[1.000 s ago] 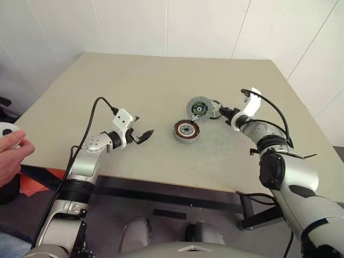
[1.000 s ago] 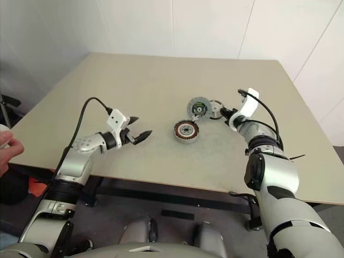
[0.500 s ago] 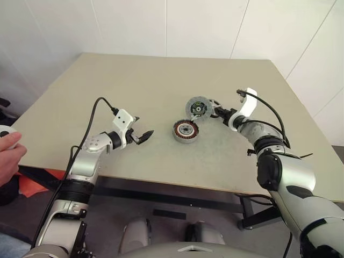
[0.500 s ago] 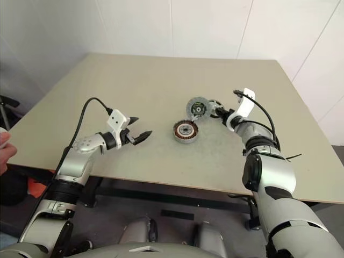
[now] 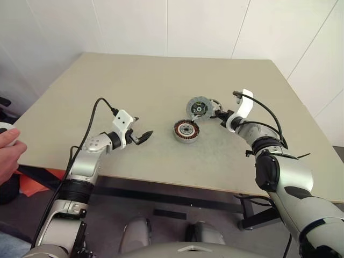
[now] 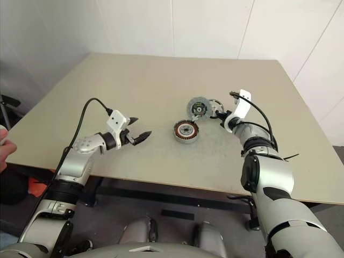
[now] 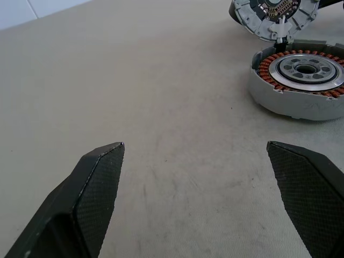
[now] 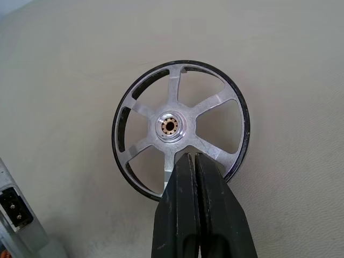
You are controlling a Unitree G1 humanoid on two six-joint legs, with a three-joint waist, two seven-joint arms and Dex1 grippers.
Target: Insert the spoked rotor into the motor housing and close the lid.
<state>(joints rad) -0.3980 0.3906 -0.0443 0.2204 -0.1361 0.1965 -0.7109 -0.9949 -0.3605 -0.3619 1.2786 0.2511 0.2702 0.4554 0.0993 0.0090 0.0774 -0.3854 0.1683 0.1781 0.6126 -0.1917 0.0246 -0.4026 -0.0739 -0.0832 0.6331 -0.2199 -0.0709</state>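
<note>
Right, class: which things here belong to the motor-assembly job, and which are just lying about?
Belong to the job: spoked rotor, motor housing, lid.
Just about: person's hand beside the table, orange thing on the floor.

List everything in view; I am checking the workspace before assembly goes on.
table: one, beige, against white walls
motor housing: one, light grey with copper windings, mid-table
lid: one, grey, swung open at the housing's far rim
spoked rotor: one, silver with black rim, right of the lid
orange object: one, below the table's left edge
person's hand: one, at the left edge
left gripper: one, black, jaws open, left of the housing
right gripper: one, black, jaws shut at the rotor's rim; grip unclear
</note>
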